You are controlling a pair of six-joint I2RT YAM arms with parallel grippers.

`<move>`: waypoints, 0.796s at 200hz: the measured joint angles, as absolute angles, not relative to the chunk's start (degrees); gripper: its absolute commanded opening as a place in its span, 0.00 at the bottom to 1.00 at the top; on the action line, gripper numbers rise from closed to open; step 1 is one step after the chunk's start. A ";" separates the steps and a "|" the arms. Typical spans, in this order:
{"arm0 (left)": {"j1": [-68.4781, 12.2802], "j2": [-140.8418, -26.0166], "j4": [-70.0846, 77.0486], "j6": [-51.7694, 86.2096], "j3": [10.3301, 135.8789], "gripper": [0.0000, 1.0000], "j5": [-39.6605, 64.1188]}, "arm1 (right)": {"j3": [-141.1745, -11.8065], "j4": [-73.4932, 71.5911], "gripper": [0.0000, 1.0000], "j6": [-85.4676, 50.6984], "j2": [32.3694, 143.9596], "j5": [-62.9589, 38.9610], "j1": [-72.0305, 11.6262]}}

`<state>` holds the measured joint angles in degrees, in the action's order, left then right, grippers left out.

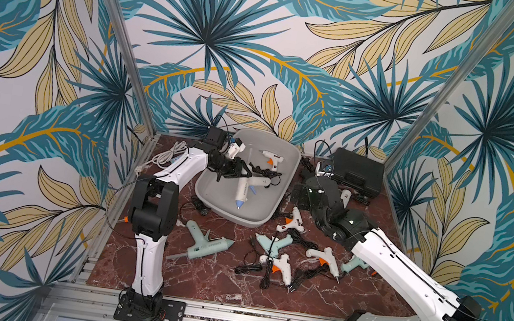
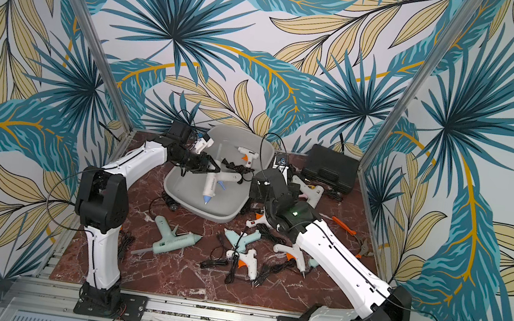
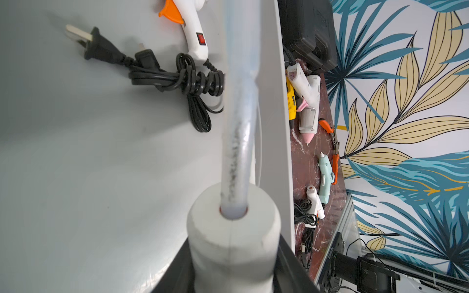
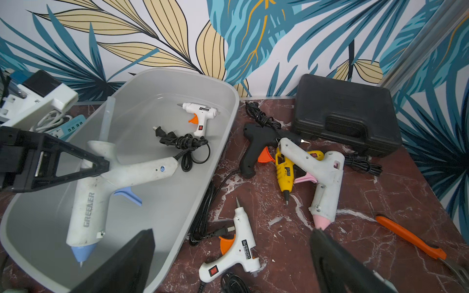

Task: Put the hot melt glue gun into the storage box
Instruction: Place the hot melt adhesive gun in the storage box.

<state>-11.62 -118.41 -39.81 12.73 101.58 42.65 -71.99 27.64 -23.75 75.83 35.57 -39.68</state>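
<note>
Light-grey plastic, sloping walls, rolled rim: the storage box sits at the back of the red-brown marbled table. The hot melt glue gun, a large white one with a pale-blue nozzle and trigger, is inside the box's walls. It is tilted with the nozzle aimed down at the floor of the box, though whether the tip touches cannot be told. The left jaws are drawn narrow and clamped on its body where barrel meets handle. A translucent glue stick pokes out of the rear. At the far end of the box lies a small white glue gun with an orange trigger, its black cord bundled beside it. The right jaws stand wide and hold nothing, above the table just beside the box. Other glue guns lie scattered there, near a black hard case.
</note>
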 measured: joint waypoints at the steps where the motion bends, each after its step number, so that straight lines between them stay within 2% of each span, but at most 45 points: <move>1: -11.62 -118.54 -39.81 12.69 101.71 0.00 42.65 | -71.99 27.66 0.99 -23.81 75.83 35.57 -39.68; 79: -13.43 -126.72 -39.59 10.90 104.27 0.00 43.94 | -71.99 30.48 0.99 -26.87 75.88 36.45 -38.98; 95: -13.52 -128.31 -39.27 10.83 104.27 0.13 44.34 | -72.01 31.38 0.99 -27.49 75.90 36.45 -38.63; 117: -13.54 -129.25 -38.52 10.68 104.29 0.25 44.93 | -72.07 32.77 0.99 -28.40 76.23 36.42 -37.93; 128: -13.54 -129.36 -38.28 10.66 104.40 0.38 44.69 | -72.16 33.50 0.99 -28.97 76.62 36.40 -37.47; 159: -13.61 -129.75 -38.30 10.09 105.30 0.55 42.26 | -72.71 35.86 0.99 -30.65 78.17 35.20 -35.31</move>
<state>-13.61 -129.75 -38.30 10.09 105.30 42.26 -72.71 35.86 -30.65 78.17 35.20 -35.31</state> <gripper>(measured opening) 0.486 0.995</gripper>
